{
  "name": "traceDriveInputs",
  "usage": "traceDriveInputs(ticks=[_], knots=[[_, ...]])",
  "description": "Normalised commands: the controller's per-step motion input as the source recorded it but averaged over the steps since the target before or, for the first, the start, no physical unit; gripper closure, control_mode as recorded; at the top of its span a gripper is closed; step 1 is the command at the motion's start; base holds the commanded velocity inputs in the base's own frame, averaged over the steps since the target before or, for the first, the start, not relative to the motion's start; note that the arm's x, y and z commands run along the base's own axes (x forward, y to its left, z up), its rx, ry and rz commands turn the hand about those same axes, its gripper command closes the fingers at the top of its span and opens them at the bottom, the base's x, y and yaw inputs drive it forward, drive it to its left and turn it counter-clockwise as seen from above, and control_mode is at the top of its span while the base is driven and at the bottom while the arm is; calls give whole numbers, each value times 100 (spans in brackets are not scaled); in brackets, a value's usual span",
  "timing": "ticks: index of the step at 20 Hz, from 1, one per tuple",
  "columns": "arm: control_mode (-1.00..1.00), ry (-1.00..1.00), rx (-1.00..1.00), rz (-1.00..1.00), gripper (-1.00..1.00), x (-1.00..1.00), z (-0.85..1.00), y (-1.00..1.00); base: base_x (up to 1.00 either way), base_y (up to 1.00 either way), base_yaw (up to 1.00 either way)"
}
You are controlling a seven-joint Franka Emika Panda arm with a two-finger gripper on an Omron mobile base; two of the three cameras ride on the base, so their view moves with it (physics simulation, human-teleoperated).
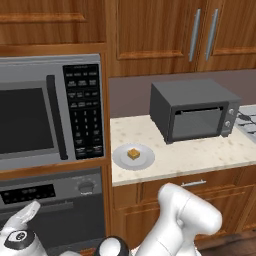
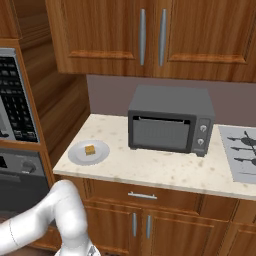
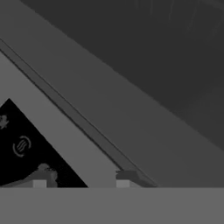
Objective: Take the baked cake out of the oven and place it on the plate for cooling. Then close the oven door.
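the cake (image 1: 133, 154) sits in the middle of the plate (image 1: 121, 160), which rests on the worktop (image 1: 200, 150) near its left front corner, just right of the microwave (image 1: 50, 112). the toaster oven (image 1: 192, 110) stands well apart, further back on the worktop. below the microwave, the oven (image 1: 60, 192) shows its knob (image 1: 86, 187), and the oven door (image 1: 75, 220) looks upright and closed. the gripper (image 3: 81, 180) is open, close against the door's grey frame, holding nothing i can see.
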Motion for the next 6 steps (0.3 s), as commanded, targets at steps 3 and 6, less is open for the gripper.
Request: traceDriveInputs(ticks=[3,6], knots=[[-100,-24,-11,-10,-100,50,-49,12,0,0,0],[-100,-42,-12,-7,-100,50,-58,15,0,0,0]])
